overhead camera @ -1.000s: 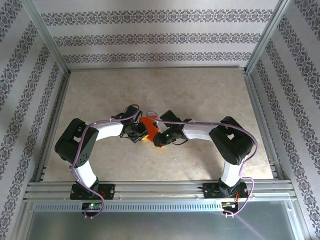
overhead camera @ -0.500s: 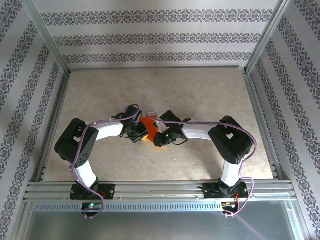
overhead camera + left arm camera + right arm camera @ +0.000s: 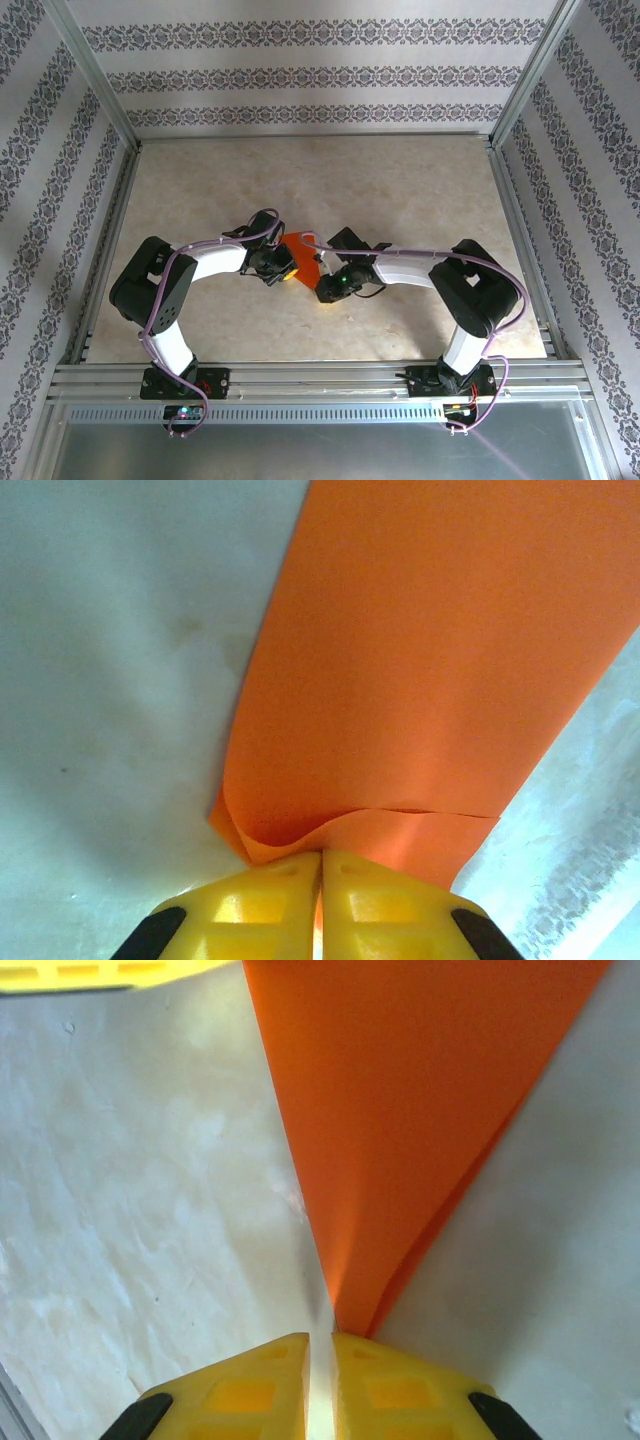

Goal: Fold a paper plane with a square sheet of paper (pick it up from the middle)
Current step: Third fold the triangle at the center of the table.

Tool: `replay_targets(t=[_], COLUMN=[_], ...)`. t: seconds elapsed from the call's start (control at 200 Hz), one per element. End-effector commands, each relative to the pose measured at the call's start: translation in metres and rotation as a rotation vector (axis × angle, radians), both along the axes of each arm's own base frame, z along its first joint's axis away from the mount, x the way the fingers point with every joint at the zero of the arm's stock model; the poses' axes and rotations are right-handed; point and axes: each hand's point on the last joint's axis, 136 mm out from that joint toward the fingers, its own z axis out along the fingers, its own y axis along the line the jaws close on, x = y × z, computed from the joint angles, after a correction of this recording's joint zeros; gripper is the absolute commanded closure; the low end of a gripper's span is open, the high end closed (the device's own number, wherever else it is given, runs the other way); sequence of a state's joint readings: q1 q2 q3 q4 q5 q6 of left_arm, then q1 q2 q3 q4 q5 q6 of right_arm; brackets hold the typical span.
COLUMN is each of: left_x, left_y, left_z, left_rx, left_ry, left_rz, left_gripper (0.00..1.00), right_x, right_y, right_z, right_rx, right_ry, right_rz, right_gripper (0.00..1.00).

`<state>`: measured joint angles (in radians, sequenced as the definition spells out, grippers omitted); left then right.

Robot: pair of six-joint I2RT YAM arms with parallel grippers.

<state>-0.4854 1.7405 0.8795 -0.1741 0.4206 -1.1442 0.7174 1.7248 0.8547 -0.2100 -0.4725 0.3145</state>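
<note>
The square sheet of paper [image 3: 303,255] is bright orange-red and folded over on itself, lying on the table between my two grippers. My left gripper [image 3: 285,268] is shut on its near folded edge; in the left wrist view the paper [image 3: 420,650] rises from the yellow fingertips [image 3: 265,890] and orange shows in the slit of the gripper [image 3: 321,855]. My right gripper [image 3: 323,286] sits at the paper's lower right tip. In the right wrist view the paper [image 3: 400,1110] narrows to a point that ends at the fingertips [image 3: 385,1360]. That gripper [image 3: 321,1338] is slightly open, to a thin slit with no orange in it.
The beige marbled table [image 3: 400,190] stretches behind and beside the arms, framed by metal rails [image 3: 515,230] and patterned walls. The left gripper's yellow finger [image 3: 100,972] shows at the top left of the right wrist view.
My right gripper has slid right and toward the near edge along the paper to its tip. The paper now looks more stretched out. The left gripper has stayed put.
</note>
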Motion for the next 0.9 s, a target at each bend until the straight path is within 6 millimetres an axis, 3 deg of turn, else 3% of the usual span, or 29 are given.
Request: replay_targets(t=[0.0,0.09,0.155,0.385,0.59,0.894], left_x=[-0.028,-0.026,-0.025,-0.021,-0.011,0.015], left_y=[0.023,0.021,0.020,0.016,0.007,-0.023], left_z=[-0.038,-0.036,-0.034,-0.031,-0.021,0.030], left_rx=[0.147,0.141,0.137,0.117,0.079,-0.085], left_ry=[0.113,0.106,0.099,0.086,0.036,-0.206], left_rz=[-0.009,-0.013,-0.016,-0.023,-0.041,-0.120], left_gripper=[0.90,0.90,0.90,0.90,0.90,0.87], right_x=[-0.003,0.010,0.015,0.034,0.034,0.028], right_y=[-0.008,0.004,0.010,0.024,0.018,0.008], right_z=[0.013,0.036,0.039,0.025,0.004,-0.013], right_rx=[-0.001,0.066,0.076,0.045,-0.020,-0.078], right_ry=[-0.006,-0.060,-0.071,-0.071,-0.047,-0.010], right_rz=[-0.009,-0.022,-0.026,-0.059,-0.068,-0.084], right_gripper=[0.85,0.85,0.85,0.88,0.90,0.90])
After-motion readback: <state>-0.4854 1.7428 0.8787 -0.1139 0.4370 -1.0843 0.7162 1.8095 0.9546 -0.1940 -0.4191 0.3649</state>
